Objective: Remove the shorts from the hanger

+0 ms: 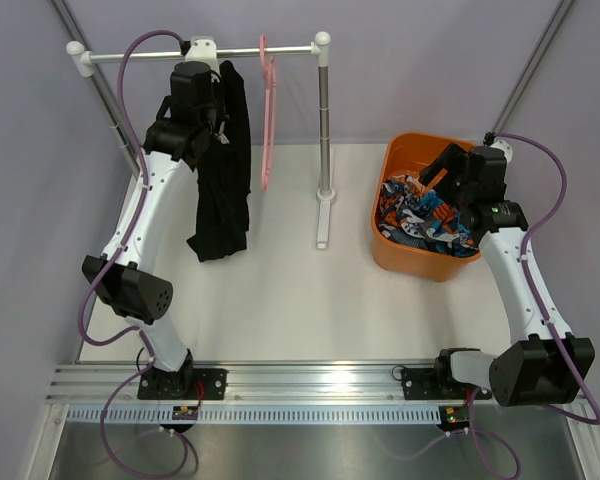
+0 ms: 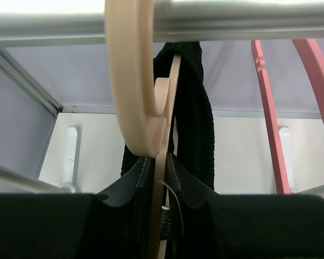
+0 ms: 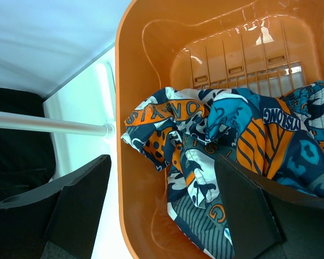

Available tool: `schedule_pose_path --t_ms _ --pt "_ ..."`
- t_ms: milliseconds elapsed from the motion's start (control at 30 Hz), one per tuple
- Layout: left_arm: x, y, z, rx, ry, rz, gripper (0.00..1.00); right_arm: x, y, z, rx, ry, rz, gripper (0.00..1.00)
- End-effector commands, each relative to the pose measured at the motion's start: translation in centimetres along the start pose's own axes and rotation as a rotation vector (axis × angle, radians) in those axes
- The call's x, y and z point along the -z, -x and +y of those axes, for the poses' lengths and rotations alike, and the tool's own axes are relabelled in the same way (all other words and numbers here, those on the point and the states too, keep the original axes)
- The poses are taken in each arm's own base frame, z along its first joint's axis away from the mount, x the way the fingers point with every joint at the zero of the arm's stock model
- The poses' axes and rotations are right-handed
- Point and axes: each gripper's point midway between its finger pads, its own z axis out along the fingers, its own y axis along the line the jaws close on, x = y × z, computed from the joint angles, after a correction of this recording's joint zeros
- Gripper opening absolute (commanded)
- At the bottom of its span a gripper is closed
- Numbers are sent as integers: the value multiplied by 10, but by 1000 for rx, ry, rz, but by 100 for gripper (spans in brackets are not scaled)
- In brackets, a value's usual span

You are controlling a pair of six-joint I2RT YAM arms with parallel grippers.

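Half done: patterned blue-orange fabric shorts lie at three o'clock under your wide-open, empty right claw; your left claw is closed on the beige curved hanger carrying the plain black shorts.

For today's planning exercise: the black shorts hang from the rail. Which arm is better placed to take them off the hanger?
Left. The left pincer grips the beige hanger carrying the black shorts; the right pincer hangs open over the orange basket, far from the rail.

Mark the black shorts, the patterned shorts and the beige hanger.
plain black fabric shorts (image 1: 225, 190), top external view, middle of the hanging fabric.
blue, orange and white patterned fabric shorts (image 3: 205, 129), right wrist view, centre of the crumpled heap.
beige hanger (image 2: 130, 81), left wrist view, curve of its hook.
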Motion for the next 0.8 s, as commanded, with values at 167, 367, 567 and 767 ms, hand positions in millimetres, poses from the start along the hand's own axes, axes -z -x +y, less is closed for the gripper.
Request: schedule_pose_path --t_ms 167,367,567,767 --pt "13 43 0 33 -34 -108 0 6 11 6 25 18 -36 86" --pt "42 71 4 63 -65 -184 0 8 12 7 34 23 -39 85" --pt "68 76 11 100 -69 -175 0 6 11 9 36 36 -33 85" --pt "93 81 22 97 -66 -209 0 8 9 13 46 60 -22 84"
